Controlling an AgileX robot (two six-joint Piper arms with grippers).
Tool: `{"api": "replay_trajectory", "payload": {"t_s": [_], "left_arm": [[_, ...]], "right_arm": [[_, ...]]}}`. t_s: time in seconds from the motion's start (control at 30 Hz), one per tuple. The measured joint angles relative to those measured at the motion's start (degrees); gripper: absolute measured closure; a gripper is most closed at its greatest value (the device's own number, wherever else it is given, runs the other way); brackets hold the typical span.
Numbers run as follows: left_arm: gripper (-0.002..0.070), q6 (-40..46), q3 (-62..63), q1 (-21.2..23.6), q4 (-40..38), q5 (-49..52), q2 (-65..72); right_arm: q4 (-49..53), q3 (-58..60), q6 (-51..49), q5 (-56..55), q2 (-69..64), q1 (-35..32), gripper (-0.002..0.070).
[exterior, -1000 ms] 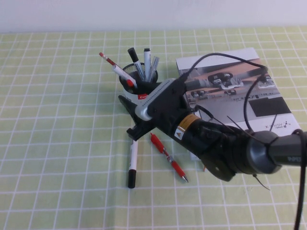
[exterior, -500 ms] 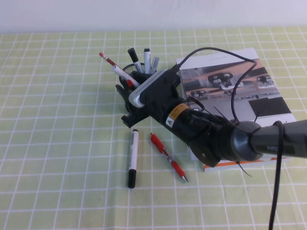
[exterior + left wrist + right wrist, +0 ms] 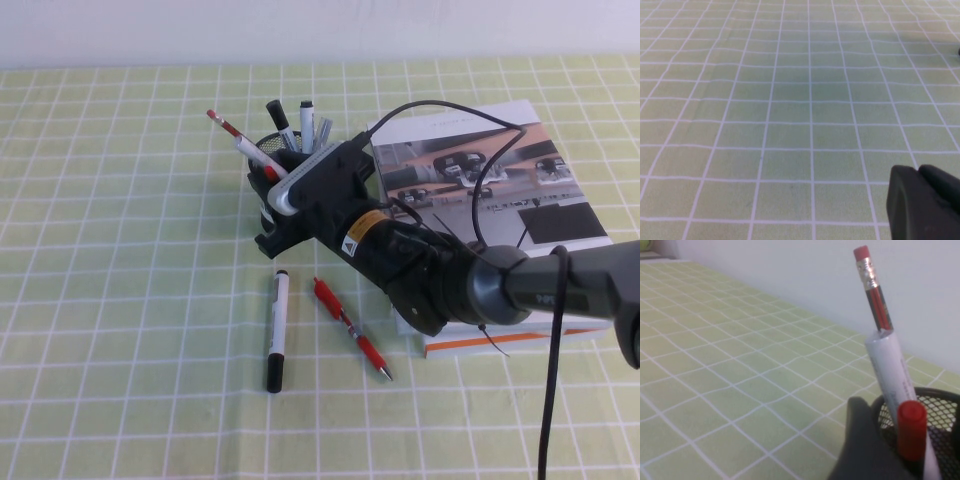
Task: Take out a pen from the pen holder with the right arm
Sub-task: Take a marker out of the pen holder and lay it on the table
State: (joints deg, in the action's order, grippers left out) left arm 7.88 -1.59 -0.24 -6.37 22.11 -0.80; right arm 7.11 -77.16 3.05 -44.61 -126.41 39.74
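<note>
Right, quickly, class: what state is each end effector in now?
Left end effector: over bare tablecloth, cannot be told.
Right end effector: open at the pen holder, holding nothing.

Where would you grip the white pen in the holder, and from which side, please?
Probably the white pen's barrel above the holder's rim, from the robot's left: it leans there, clear of the markers. The right tool is there, open; the left tool hovers over cloth.

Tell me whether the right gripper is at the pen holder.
Yes, the right gripper is up against the pen holder, by its pens; the left gripper hovers over the checked cloth.
</note>
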Motion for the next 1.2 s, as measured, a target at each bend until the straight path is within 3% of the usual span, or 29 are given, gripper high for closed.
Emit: {"api": "replay_trajectory", "payload": {"t_s": [0.7,1.2], "left_arm": [[0.068,0.0,0.0,0.0,0.0,0.0,0.0],[0.068,0.0,0.0,0.0,0.0,0.0,0.0]], "right_arm": [[-0.24,-0.35,0.0,0.05,0.0,-0.26,0.0619],[-0.12,-0.46,0.0,4.37,3.45,-0.26,0.0629]]}}
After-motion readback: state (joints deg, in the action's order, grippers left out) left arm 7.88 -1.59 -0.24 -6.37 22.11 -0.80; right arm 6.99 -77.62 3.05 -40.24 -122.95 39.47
